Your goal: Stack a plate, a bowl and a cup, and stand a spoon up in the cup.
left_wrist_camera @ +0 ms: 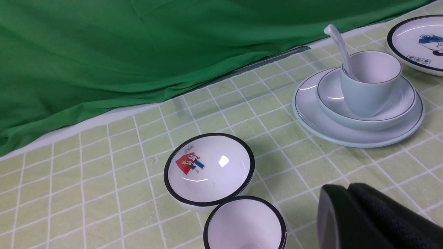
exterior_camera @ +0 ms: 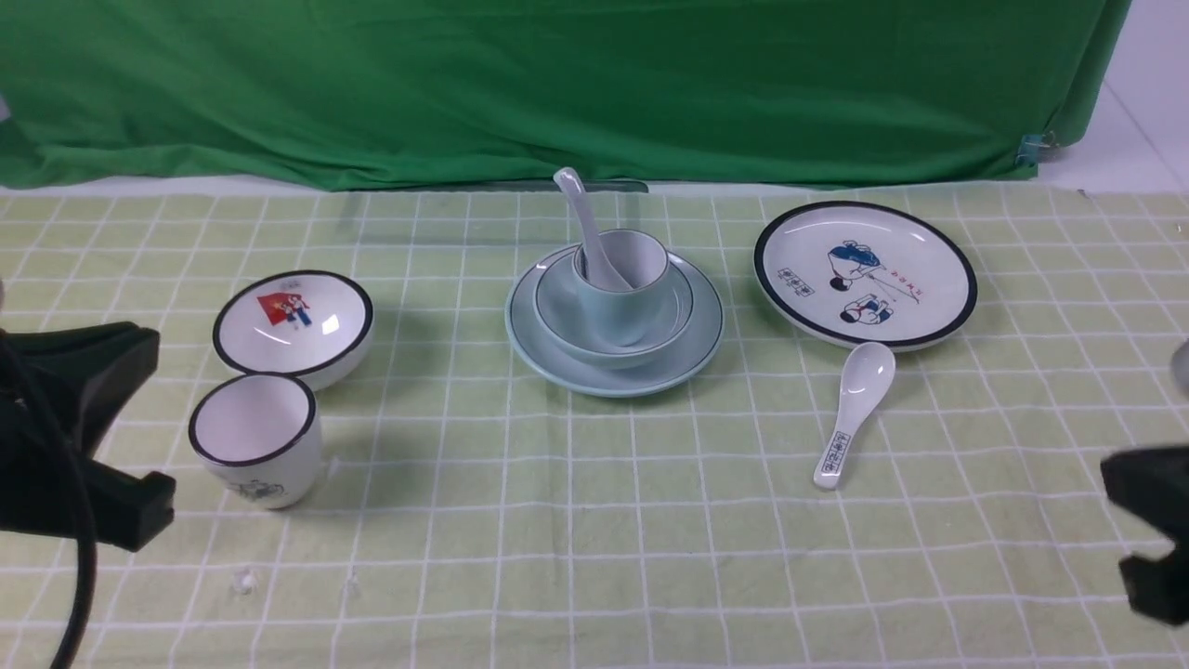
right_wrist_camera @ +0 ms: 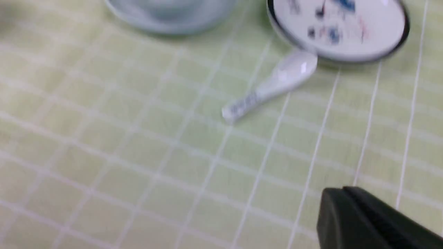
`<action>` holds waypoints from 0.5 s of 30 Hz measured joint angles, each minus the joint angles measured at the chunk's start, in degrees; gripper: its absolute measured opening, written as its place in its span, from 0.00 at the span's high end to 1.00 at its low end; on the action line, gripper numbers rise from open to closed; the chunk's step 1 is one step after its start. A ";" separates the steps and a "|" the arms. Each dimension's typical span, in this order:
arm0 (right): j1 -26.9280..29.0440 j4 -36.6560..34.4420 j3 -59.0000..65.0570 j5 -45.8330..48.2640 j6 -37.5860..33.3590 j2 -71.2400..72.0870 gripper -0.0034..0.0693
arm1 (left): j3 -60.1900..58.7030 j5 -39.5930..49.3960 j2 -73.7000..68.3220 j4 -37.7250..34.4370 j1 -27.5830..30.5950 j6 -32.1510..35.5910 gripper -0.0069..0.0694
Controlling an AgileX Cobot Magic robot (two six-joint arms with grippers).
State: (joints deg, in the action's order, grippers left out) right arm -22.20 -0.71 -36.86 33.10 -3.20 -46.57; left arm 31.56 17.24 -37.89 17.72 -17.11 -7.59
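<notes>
Right tool point(right_wrist_camera: 342, 191) well apart from cup point(exterior_camera: 620, 297)

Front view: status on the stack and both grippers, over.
Left gripper and right gripper shut, empty. Plate, bowl, cup stacked; spoon standing in cup. Printed plate, printed spoon apart on right; printed bowl, black-rimmed cup apart on left.

Well ahead, between the left pincer point(left_wrist_camera: 347, 197) and the right pincer point(right_wrist_camera: 342, 199), the plate point(exterior_camera: 613, 384) is carrying the bowl point(exterior_camera: 565, 325), the cup point(exterior_camera: 618, 311) standing in it, the spoon point(exterior_camera: 581, 209) leaning in the cup. A second cup point(exterior_camera: 260, 455) is standing near the left pincer, a second bowl point(exterior_camera: 307, 336) beyond. A second spoon point(exterior_camera: 855, 409) is lying ahead of the right pincer, a second plate point(exterior_camera: 915, 246) beyond.
</notes>
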 joint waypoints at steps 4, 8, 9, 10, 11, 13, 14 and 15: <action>0.00 1.62 4.81 -1.27 0.60 1.41 0.94 | 0.00 -0.03 0.00 0.00 0.00 0.00 0.95; 0.00 2.32 7.68 -10.55 -0.22 4.59 0.94 | 0.00 -0.08 0.00 0.06 0.00 0.00 0.95; 0.06 2.38 9.14 -15.20 -1.21 5.57 0.94 | 0.00 -0.08 0.00 0.06 0.00 0.00 0.95; 0.39 2.42 11.98 -20.52 -2.95 7.42 0.94 | 0.00 -0.08 0.00 0.06 0.00 0.00 0.95; 0.70 2.43 13.63 -25.17 -4.09 8.96 0.94 | 0.00 -0.08 0.00 0.06 0.00 0.00 0.95; 2.04 2.56 19.19 -35.52 -5.84 13.29 0.94 | 0.00 -0.08 0.00 0.06 0.00 0.00 0.95; 3.10 2.69 22.46 -40.50 -6.13 15.62 0.94 | 0.00 -0.08 0.00 0.06 0.00 0.00 0.95; 4.35 2.68 25.69 -44.61 -6.70 19.62 0.94 | 0.00 -0.08 0.00 0.06 0.00 0.00 0.95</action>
State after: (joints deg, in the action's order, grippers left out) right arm -17.85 1.97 -11.17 -11.51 -9.90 -26.95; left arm 31.56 17.16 -37.89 17.77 -17.11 -7.59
